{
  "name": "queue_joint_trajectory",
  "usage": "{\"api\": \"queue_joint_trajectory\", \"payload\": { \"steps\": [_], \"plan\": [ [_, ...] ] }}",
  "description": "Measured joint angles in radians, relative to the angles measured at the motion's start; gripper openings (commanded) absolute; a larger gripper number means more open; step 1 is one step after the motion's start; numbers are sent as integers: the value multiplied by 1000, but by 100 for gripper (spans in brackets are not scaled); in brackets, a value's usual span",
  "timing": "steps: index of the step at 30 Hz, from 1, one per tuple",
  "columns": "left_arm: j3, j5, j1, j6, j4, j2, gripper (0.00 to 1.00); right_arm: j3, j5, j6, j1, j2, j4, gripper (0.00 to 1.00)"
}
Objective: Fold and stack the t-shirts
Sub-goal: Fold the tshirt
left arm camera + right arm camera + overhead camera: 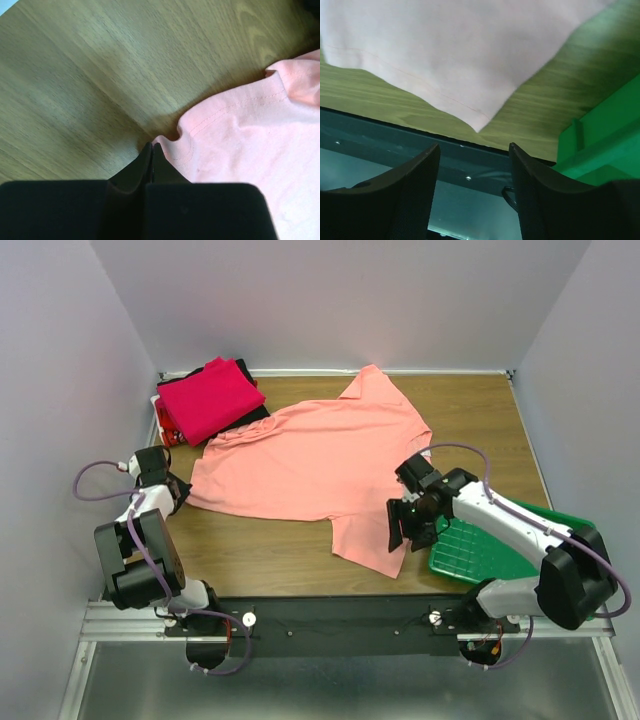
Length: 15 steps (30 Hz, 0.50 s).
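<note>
Folding the salmon-pink cloth t-shirt (310, 455) needs matched grips: left claw (151, 148) closed at its hem, hold uncertain; right claw (474, 148) gapes empty, corner just ahead

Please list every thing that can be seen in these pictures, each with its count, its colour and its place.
salmon-pink t-shirt: one, salmon-pink, spread out over the middle of the table.
magenta t-shirt: one, magenta, on top of the pile at the far left corner.
black t-shirt: one, black, under the magenta one, only its edges showing.
red t-shirt: one, red, an edge showing at the left side of the pile.
tray: one, green, at the near right of the table.
table: one, brown wood, under everything.
left tool: one, black, shut, its tip at the left hem of the salmon-pink t-shirt.
right tool: one, black, open, above the near corner of the salmon-pink t-shirt, beside the tray.
</note>
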<state>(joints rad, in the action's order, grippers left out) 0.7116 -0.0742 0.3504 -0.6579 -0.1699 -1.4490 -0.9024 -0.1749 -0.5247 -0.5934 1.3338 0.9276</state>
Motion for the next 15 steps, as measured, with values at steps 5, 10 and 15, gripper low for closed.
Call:
{"api": "queue_joint_trajectory", "payload": {
  "steps": [5,10,15],
  "plan": [
    [-15,6,0,3,0,5,0,61,-8,-23,-3,-11,7,58],
    [-19,13,1,5,-5,27,0,147,-37,-62,-31,-13,-26,55],
    [-19,25,1,16,-8,32,0,214,-60,-109,-62,-13,-93,51]
  ]
}}
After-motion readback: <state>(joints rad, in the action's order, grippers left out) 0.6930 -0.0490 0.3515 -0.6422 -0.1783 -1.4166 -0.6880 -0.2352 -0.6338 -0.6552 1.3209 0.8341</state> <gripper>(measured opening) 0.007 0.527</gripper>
